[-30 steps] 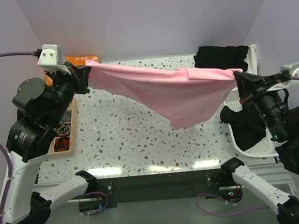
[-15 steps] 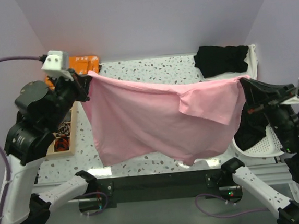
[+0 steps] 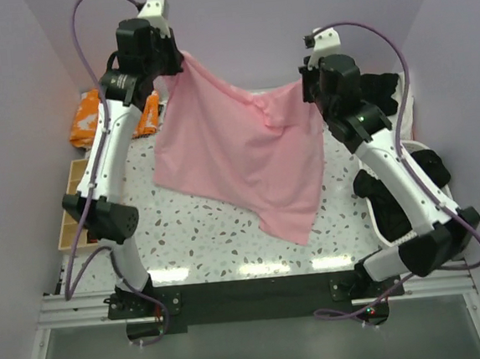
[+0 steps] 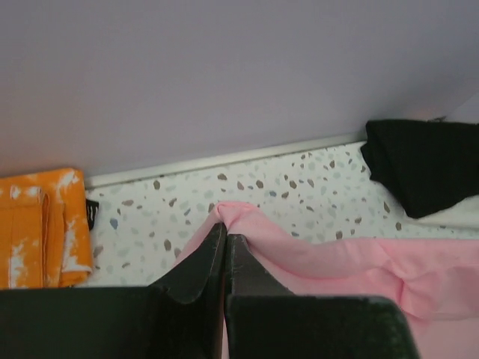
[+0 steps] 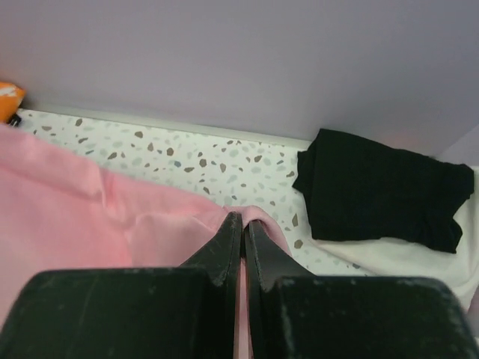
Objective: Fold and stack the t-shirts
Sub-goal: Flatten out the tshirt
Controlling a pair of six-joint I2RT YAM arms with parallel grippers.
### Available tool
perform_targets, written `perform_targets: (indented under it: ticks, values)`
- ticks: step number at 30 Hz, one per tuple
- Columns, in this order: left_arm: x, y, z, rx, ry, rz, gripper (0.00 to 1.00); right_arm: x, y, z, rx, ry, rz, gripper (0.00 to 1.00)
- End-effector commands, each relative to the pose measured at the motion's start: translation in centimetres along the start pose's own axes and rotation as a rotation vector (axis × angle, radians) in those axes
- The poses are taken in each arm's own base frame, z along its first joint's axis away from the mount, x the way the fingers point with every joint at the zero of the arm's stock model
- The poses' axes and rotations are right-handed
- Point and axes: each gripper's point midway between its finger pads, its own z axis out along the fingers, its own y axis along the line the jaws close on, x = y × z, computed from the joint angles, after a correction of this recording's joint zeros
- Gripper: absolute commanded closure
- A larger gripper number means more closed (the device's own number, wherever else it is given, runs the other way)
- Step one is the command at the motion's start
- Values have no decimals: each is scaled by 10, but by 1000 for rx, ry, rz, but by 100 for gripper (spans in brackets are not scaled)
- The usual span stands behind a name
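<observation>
1. Top view:
   - The pink t-shirt (image 3: 238, 159) hangs as a broad sheet across the upper middle of the frame.
   - Its upper-left corner is pinched in the left pincer (image 3: 175, 63) and its upper-right corner in the right pincer (image 3: 313, 97).
   - The lower tip droops toward the centre of the speckled counter (image 3: 194, 230); I cannot tell whether it touches.
   - Both arms rise steeply from their bases at the bottom edge and reach far toward the back wall, the left one higher.
   - This looks like the spreading step, ahead of any fold.
   - The next move probably calls for lowering both corners together, keeping the top edge taut, so the cloth lands flat.

2. Left wrist view:
   - The left pincer (image 4: 224, 233) sits at lower centre, jaws pressed together on a small bunch of the pink t-shirt (image 4: 337, 258).
   - The rest of the shirt runs off to the lower right.
   - A folded black t-shirt (image 4: 423, 161) lies at the right edge.
   - An orange cloth (image 4: 37, 224) lies at the left edge.

3. Right wrist view:
   - The right pincer (image 5: 243, 222) is clamped tight on a fold of the pink t-shirt (image 5: 90, 217), which fills the lower left.
   - The black t-shirt (image 5: 374, 187) rests at centre right on an off-white t-shirt (image 5: 374, 254), likely the stack to add to.
</observation>
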Motion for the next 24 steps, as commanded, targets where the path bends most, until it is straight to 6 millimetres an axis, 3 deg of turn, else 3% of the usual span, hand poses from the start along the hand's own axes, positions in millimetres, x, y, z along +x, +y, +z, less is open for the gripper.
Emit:
perform_targets:
  ticks: [1,2,3,4,5,6,7,8,9,10,11,12,13,14,15,16,17,18,20,21,22,23,24]
  values:
    - [-95,6,-14,159,-235,-19,100,-108,-31,-2,115,-260,35,100]
    - [-95,20,-14,156,-236,-49,100,-112,-33,2,120,-268,37,100]
    - [-114,18,-35,175,-307,-40,100,-112,-32,8,118,-265,35,100]
    - [-87,23,-21,178,-244,-52,100,-122,-34,5,120,-286,46,100]
    - [-85,27,-25,174,-251,-43,100,-127,-34,3,119,-305,55,100]
    - [-93,23,-44,177,-288,-28,100,-128,-35,0,113,-313,61,100]
    - [-71,26,-36,175,-237,-35,100,-129,-33,-3,99,-322,66,100]
    - [-63,26,-39,178,-220,-29,100,-131,-33,-6,91,-343,79,100]
    - [-65,21,-55,192,-241,-17,100,-124,-32,-11,76,-342,84,100]
    - [-28,25,-43,190,-164,-37,100,-120,-30,-14,63,-341,86,100]
    - [-22,24,-47,198,-178,-37,100,-112,-29,-17,54,-321,81,100]
    - [-22,18,-69,212,-209,-35,100,-86,-25,-12,42,-259,75,100]
    - [23,25,-59,202,-124,-63,100,-78,-26,-22,34,-242,80,100]
    - [32,24,-62,207,-128,-73,100,-58,-25,-24,26,-192,77,100]
    - [38,20,-74,212,-135,-72,100,-14,-19,-18,16,-101,89,100]
    - [64,24,-71,189,-89,-83,100,-5,-22,-33,12,-91,112,100]
    - [73,24,-71,173,-70,-95,100,17,-20,-37,0,-46,120,100]
    - [86,24,-72,174,-46,-109,100,61,-14,-38,-15,36,140,100]
    - [108,18,-73,186,15,-124,100,89,-9,-58,-63,90,177,100]
    - [118,17,-76,170,26,-123,100,123,-4,-62,-76,161,198,100]
    - [155,15,-74,169,101,-131,100,135,1,-68,-103,193,209,100]
    - [174,3,-75,195,139,-140,100,154,1,-80,-109,259,211,100]
    - [208,-2,-80,210,200,-150,100,175,4,-88,-119,321,234,100]
